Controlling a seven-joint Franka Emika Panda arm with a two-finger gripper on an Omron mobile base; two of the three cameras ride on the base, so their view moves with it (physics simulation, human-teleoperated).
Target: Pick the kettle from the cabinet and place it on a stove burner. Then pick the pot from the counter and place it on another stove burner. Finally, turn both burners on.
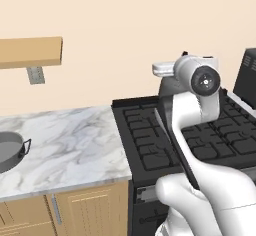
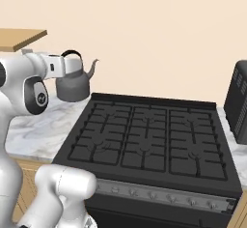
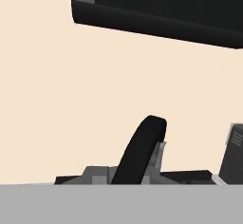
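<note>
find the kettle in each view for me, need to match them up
Left base view: mostly hidden behind the arm; part of the kettle's grey body shows left of the wrist, above the stove's back edge.
Right base view: upper left, kettle held up by its handle, over the counter beside the stove.
Hand view: its black handle arches up at bottom centre.
Shared landmark: the stove.

We see a dark grey kettle [image 2: 75,86] with black handle, grey pot [image 1: 9,150] at left edge, white surface [image 1: 70,142] with grey veining, black burners [image 2: 144,135], tan shelf [image 1: 31,51] upper left, beige wall [image 2: 159,43], tan drawers [image 1: 75,212] below.
</note>
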